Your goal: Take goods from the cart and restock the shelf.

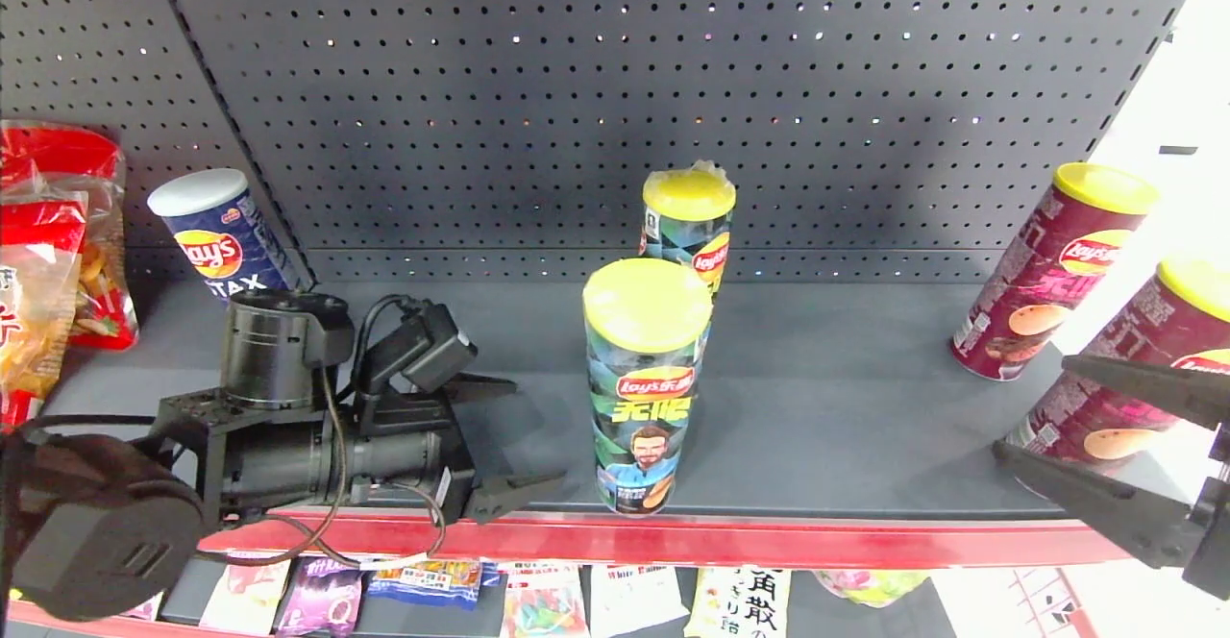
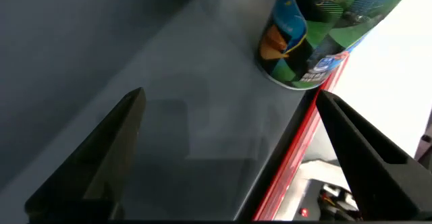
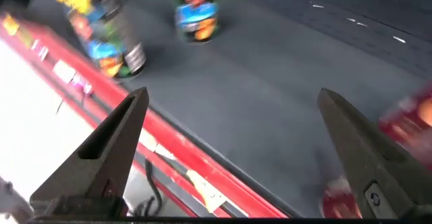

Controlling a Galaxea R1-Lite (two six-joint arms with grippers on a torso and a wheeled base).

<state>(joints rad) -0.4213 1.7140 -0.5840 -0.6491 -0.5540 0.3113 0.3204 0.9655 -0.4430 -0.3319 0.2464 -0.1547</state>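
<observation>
**Green can upright at the shelf front, both pincers spread and empty**

The front green can [image 1: 646, 388] of chips stands upright with its yellow lid on, at the front edge of the grey shelf [image 1: 846, 407], just inside the red front rail [image 1: 730, 540]. A second green can [image 1: 688, 225] stands upright right behind it, close to the perforated back panel [image 1: 577, 90].

The left gripper [image 1: 500, 441] lies low over the shelf to the left of the front can, pointing toward it. Its fingers are wide apart with nothing between them; one is over the deck and the other along the red rail. In the left wrist view the left gripper [image 2: 231, 96] stops short of the can's base [image 2: 304, 62], with bare shelf between them.

The right gripper [image 1: 1033, 405] comes in from the right edge, also spread and empty, near the front one of two maroon cans [image 1: 1047, 273]. Both of these appear to lean. Whether the fingers touch the nearer can cannot be told.

Far left, a blue can [image 1: 219, 234] stands upright beside red snack bags [image 1: 48, 254]. Small packets [image 1: 538, 600] sit on the shelf below.
</observation>
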